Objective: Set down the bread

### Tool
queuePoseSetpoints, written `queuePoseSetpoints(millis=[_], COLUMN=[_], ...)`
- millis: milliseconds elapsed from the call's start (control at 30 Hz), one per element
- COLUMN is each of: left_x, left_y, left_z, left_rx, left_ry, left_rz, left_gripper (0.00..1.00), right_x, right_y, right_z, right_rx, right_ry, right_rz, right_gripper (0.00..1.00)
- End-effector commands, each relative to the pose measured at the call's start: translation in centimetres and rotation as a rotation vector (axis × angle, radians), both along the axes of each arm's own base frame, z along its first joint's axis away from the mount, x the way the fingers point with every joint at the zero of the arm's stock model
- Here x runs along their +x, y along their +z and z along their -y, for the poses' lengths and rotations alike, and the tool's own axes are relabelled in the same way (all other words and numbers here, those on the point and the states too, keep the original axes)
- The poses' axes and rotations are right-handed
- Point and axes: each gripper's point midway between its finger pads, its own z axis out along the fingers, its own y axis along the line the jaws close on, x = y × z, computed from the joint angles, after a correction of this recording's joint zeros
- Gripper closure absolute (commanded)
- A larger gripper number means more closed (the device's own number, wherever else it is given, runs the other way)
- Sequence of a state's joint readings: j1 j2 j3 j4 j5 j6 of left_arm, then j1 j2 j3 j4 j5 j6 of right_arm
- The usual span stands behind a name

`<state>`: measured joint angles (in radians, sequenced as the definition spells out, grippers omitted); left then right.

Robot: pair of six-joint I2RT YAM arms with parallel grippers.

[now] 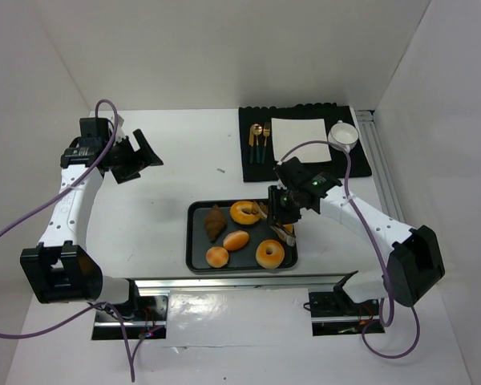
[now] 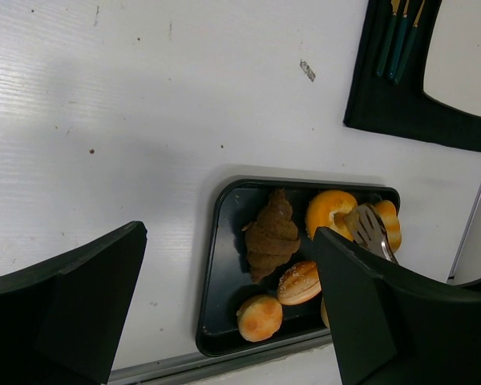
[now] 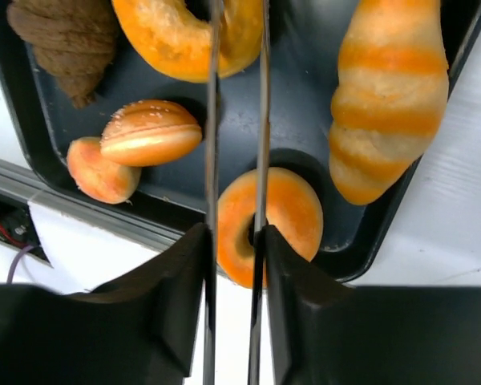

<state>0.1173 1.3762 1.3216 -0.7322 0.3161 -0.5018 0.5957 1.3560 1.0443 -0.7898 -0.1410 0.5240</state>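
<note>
1. Left end effector: out at the left of the bench, well apart from the tray. Its fingers are spread wide and hold nothing.
2. Dark tray: mid-bench by the near edge, with all six bread pieces in it.
3. Tray, left part: dark croissant at the back, round bun at the front, oval roll just right of them (seeded top, seen from the left wrist).
4. Rings: one golden ring at the back, the other ring at the front right.
5. Right end effector: over the tray's right part, fingers pressed in on both arms of the metal tongs and gripping them. The tong head lies between the back ring and the long roll; cannot tell if it touches either.
6. Long ridged roll: along the tray's right wall.
7. Black mat, back right: cutlery, white napkin, white cup.
</note>
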Motion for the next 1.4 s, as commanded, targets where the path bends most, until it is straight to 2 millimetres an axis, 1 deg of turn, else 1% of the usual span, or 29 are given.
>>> queuePoseSetpoints(millis=[0, 67, 100, 133, 167, 200, 333, 400, 467, 500, 567, 600, 667, 700, 767, 800, 833, 900, 933, 1000, 1033, 1067, 1133, 1167, 1200, 1267, 1300, 1333, 1367], left_x=[0.5, 0.5, 0.5, 0.5, 0.6, 0.7, 0.7, 0.8, 0.9, 0.9, 0.9, 0.9, 1.0, 1.0, 1.0, 1.0, 1.2, 1.1, 1.1, 1.1, 1.2, 1.2, 1.2, 1.2, 1.2, 1.3, 1.3, 1.4, 1.4], left_y=[0.9, 0.9, 0.9, 0.9, 1.3, 1.0, 1.0, 0.9, 1.3, 1.3, 1.3, 1.3, 1.0, 1.0, 0.9, 0.9, 1.3, 0.8, 0.8, 0.8, 0.5, 0.5, 0.5, 0.5, 0.5, 0.2, 0.2, 0.6, 0.6], left_z=[-0.3, -0.3, -0.3, -0.3, -0.1, -0.1, -0.1, -0.3, -0.3, -0.3, -0.3, -0.3, -0.3, -0.4, -0.5, -0.5, -0.5, -0.5, -0.5, -0.5, -0.5, -0.5, -0.5, -0.5, -0.5, -0.5, -0.5, -0.6, -0.6], left_rx=[0.0, 0.0, 0.0, 0.0, -0.005, -0.006, -0.006, 0.0, 0.002, 0.002, 0.002, 0.002, 0.0, 0.006, 0.013, 0.013, 0.014, 0.012, 0.012, 0.012, 0.011, 0.011, 0.011, 0.011, 0.011, 0.01, 0.01, 0.011, 0.011], left_ry=[0.009, 0.009, 0.009, 0.009, 0.003, 0.003, 0.003, 0.009, 0.009, 0.009, 0.009, 0.009, 0.009, 0.003, 0.009, 0.009, 0.009, 0.009, 0.009, 0.009, 0.009, 0.009, 0.009, 0.009, 0.009, 0.009, 0.009, 0.009, 0.009], left_rz=[0.035, 0.035, 0.035, 0.035, 0.045, 0.036, 0.036, 0.035, 0.045, 0.045, 0.045, 0.045, 0.035, 0.038, 0.037, 0.037, 0.046, 0.028, 0.028, 0.028, 0.019, 0.019, 0.019, 0.019, 0.019, 0.01, 0.01, 0.019, 0.019], left_gripper=[0.01, 0.01, 0.01, 0.01, 0.01, 0.01, 0.01, 0.01, 0.01, 0.01, 0.01, 0.01, 0.01, 0.01, 0.01, 0.01, 0.01, 0.01, 0.01, 0.01, 0.01, 0.01, 0.01, 0.01, 0.01, 0.01, 0.01, 0.01, 0.01], right_x=[2.2, 2.6, 3.0, 2.7, 2.8, 3.0, 3.4, 5.0, 7.0, 8.3, 11.0, 12.6, 15.6, 17.3, 19.6, 21.3, 22.8, 25.3, 26.5, 28.3, 28.9, 29.5, 30.6, 30.8, 31.0, 31.7, 32.0, 31.6, 31.6], right_y=[4.0, 5.4, 6.4, 6.6, 7.1, 7.5, 10.4, 11.2, 12.7, 12.4, 13.7, 13.1, 14.1, 13.4, 13.5, 13.6, 11.6, 11.7, 10.2, 10.0, 9.5, 8.0, 7.5, 6.0, 5.9, 5.4, 6.0, 5.7, 5.7], right_z=[-1.5, -1.1, -1.0, -0.7, -0.5, 0.0, 1.3, 3.2, 4.9, 6.4, 7.7, 9.0, 10.0, 10.7, 11.0, 11.9, 12.8, 13.9, 15.1, 15.9, 16.0, 16.7, 16.6, 16.5, 16.5, 16.4, 16.4, 16.4, 16.4], right_rx=[0.115, 0.123, 0.131, 0.117, 0.108, 0.092, 0.04, -0.016, -0.076, -0.114, -0.131, -0.148, -0.132, -0.128, -0.138, -0.161, -0.182, -0.189, -0.211, -0.205, -0.199, -0.213, -0.208, -0.212, -0.212, -0.213, -0.208, -0.214, -0.214], right_ry=[0.011, -0.006, -0.017, -0.007, -0.013, -0.018, -0.02, -0.07, -0.118, -0.16, -0.203, -0.244, -0.296, -0.321, -0.341, -0.371, -0.391, -0.431, -0.458, -0.484, -0.485, -0.493, -0.496, -0.499, -0.499, -0.498, -0.501, -0.498, -0.498], right_rz=[0.155, 0.183, 0.198, 0.188, 0.193, 0.204, 0.254, 0.294, 0.361, 0.36, 0.429, 0.427, 0.495, 0.487, 0.523, 0.554, 0.519, 0.551, 0.529, 0.56, 0.555, 0.525, 0.54, 0.511, 0.51, 0.508, 0.522, 0.505, 0.505], right_gripper=[0.63, 0.69, 0.69, 0.71, 0.72, 0.73, 0.73, 0.73, 0.75, 0.75, 0.75, 0.75, 0.75, 0.75, 0.75, 0.75, 0.75, 0.75, 0.75, 0.75, 0.75, 0.75, 0.75, 0.75, 0.73, 0.68, 0.65, 0.62, 0.52])
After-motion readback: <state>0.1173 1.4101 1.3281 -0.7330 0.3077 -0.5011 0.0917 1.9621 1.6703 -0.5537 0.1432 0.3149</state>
